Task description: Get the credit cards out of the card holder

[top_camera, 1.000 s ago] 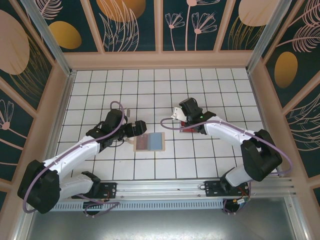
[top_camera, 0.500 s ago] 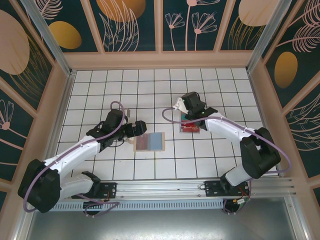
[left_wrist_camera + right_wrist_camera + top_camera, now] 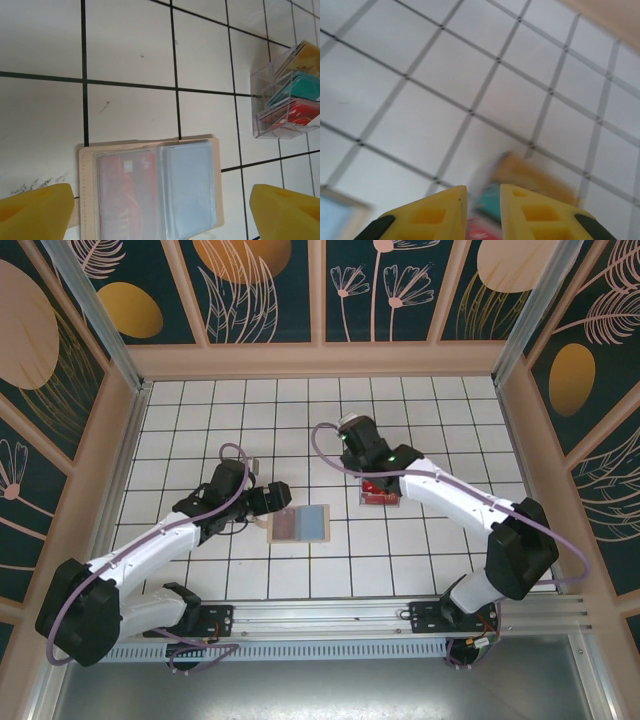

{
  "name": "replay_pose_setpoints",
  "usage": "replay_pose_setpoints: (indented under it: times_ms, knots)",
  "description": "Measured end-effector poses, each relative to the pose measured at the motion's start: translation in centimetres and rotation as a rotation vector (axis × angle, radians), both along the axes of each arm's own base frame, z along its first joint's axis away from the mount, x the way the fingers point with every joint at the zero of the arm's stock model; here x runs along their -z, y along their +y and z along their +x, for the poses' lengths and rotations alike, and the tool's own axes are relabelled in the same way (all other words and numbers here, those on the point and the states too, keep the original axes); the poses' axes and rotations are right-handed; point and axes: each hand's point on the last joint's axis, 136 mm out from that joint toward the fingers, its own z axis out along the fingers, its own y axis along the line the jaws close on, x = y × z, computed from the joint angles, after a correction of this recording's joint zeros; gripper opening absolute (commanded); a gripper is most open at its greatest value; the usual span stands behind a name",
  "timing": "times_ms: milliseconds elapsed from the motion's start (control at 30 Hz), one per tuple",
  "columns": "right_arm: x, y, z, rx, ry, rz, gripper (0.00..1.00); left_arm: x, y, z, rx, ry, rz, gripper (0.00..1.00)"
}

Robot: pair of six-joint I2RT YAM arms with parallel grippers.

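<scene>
the card holder (image 3: 272,528) lies open and flat on the tiles, a tan folder with clear sleeves. a red card (image 3: 125,195) sits in its left sleeve, a light blue card (image 3: 190,192) in its right. well apart, a yellow card (image 3: 300,55), a teal card (image 3: 300,87) and a second red card (image 3: 295,112) stand tilted in a clear rack (image 3: 261,127).

No legible text, label, brand or number anywhere. Faint pale marks on flat red rectangular card (image 3: 127,200) inside tan leather-like folding card holder (image 3: 87,190), unreadable.
</scene>
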Motion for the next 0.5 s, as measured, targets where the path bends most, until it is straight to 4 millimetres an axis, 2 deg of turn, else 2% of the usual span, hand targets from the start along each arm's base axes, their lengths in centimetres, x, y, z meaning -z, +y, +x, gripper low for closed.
replay_pose_setpoints:
  times_ms: [33, 100, 167, 233, 333, 500]
  knots:
    - [0.3, 0.8, -0.7, 0.011, 0.028, 0.053, 0.23, 0.2, 0.0, 0.0, -0.001, 0.008, 0.002, 0.74]
    - [1.3, 1.6, -1.7, 0.051, 0.092, 0.145, 0.23, 0.7, 0.0, -0.2, 0.001, 0.026, 0.003, 0.68]
    - [3.0, 1.9, -2.7, 0.096, 0.158, 0.222, 0.24, 1.1, -0.1, -0.4, 0.009, 0.041, 0.003, 0.66]
    - [5.3, 1.9, -4.1, 0.144, 0.238, 0.279, 0.23, 1.7, -0.2, -0.6, 0.011, 0.064, 0.004, 0.58]
    - [8.3, 1.9, -6.3, 0.202, 0.341, 0.338, 0.22, 2.6, -0.4, -1.0, 0.024, 0.098, 0.007, 0.53]
    - [10.6, 3.0, -8.3, 0.251, 0.442, 0.437, 0.19, 4.1, -0.5, -1.7, 0.038, 0.151, 0.011, 0.51]
